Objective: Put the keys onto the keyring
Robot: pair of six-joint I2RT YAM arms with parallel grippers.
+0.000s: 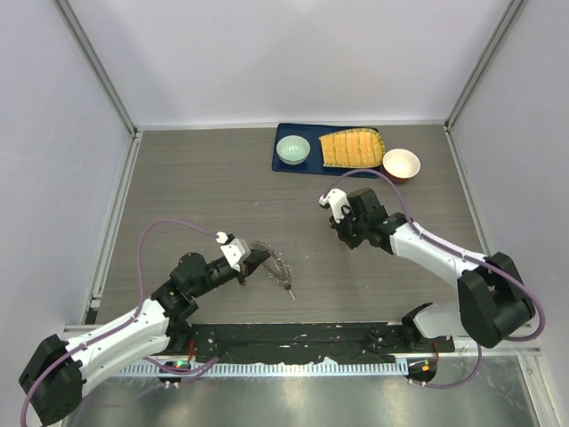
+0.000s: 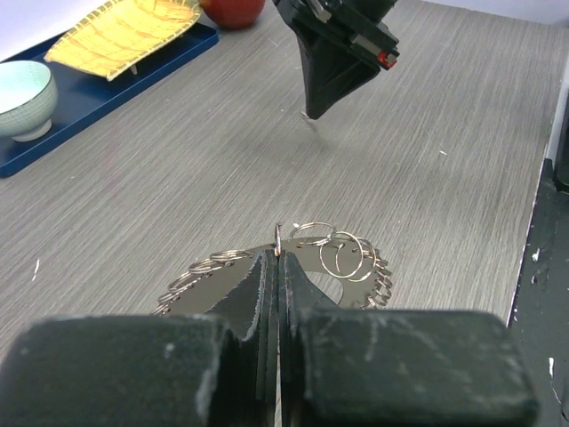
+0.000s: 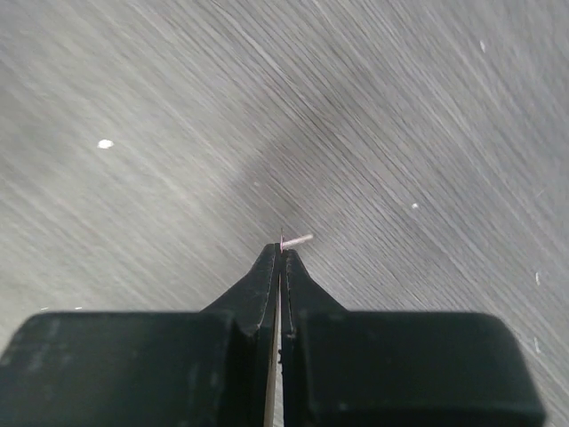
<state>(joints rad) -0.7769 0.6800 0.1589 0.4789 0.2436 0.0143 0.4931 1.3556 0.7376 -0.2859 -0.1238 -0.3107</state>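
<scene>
the left gripper (image 2: pixel 278 256) pinches the keyring (image 2: pixel 338 267) to steady it while the right gripper (image 3: pixel 281 256), well apart from it, is shut.

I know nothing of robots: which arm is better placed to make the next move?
Probably right: the right gripper is shut and hangs free, while the left gripper clamps the keyring.

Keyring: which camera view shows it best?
Left wrist view: the keyring fills the foreground, its rings distinct, pinched by the shut left gripper. Top external shows it small, details blurred. Right wrist shows none of it, only the right gripper shut.
</scene>
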